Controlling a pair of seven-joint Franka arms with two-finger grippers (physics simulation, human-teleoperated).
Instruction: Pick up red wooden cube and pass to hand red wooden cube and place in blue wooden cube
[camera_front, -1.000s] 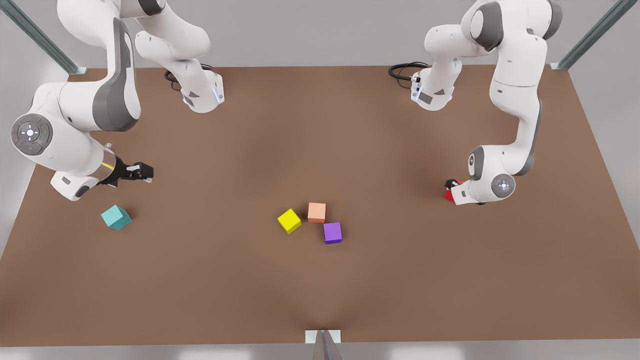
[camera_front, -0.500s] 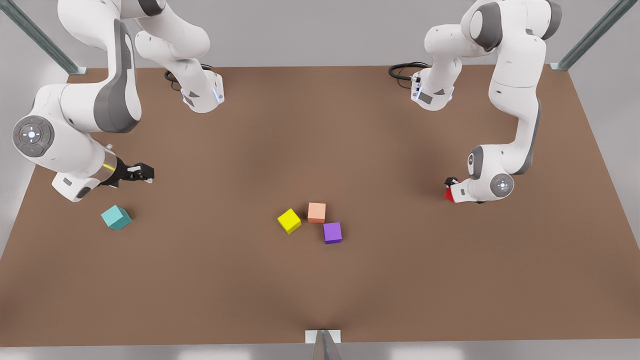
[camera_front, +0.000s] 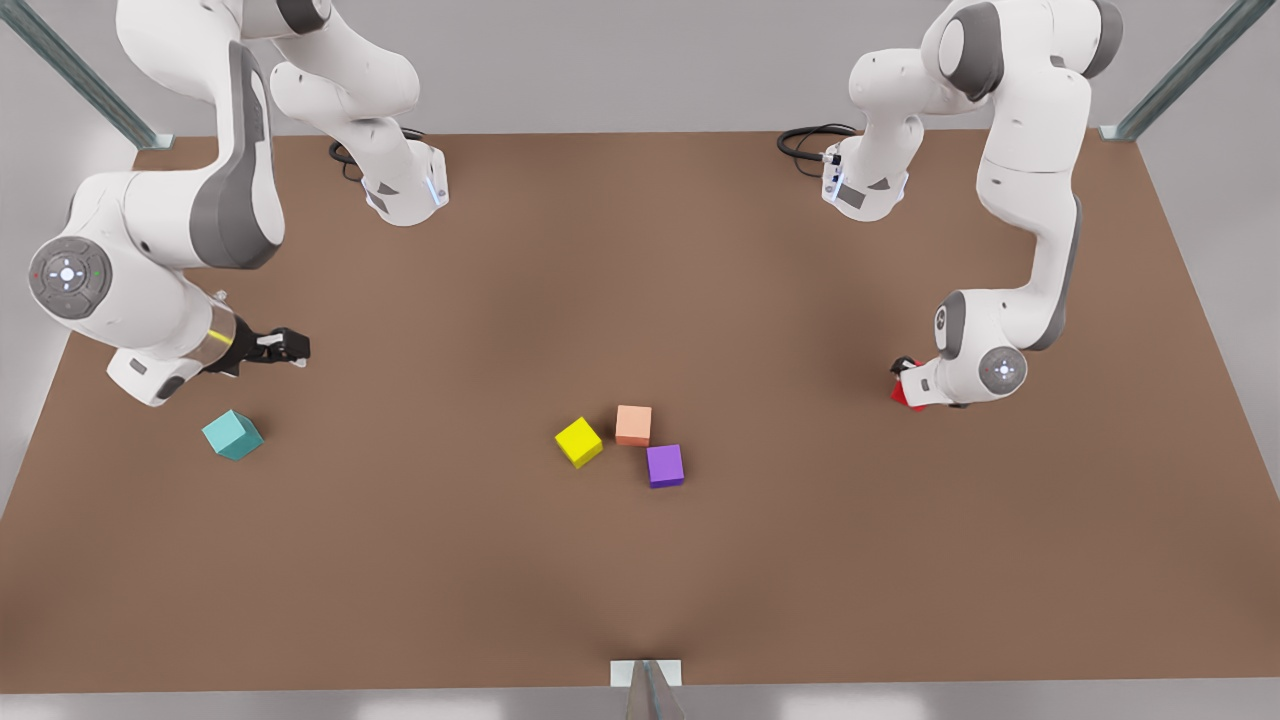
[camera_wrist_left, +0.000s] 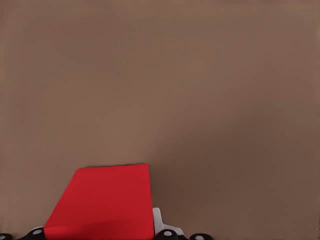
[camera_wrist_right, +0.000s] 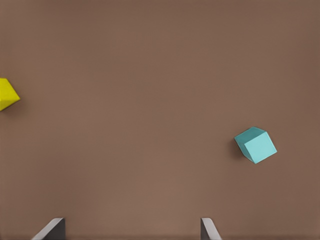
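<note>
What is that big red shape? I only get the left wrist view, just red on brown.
Observer: It's a small red wooden cube held between the left gripper's fingers, at the front view's right.
Operator: Is it the only cube?
Observer: No. A yellow cube, a salmon cube and a purple cube cluster mid-table.
Operator: Where should the red one go?
Observer: To the blue wooden cube, at the front view's left. The right gripper waits open near it.
</note>
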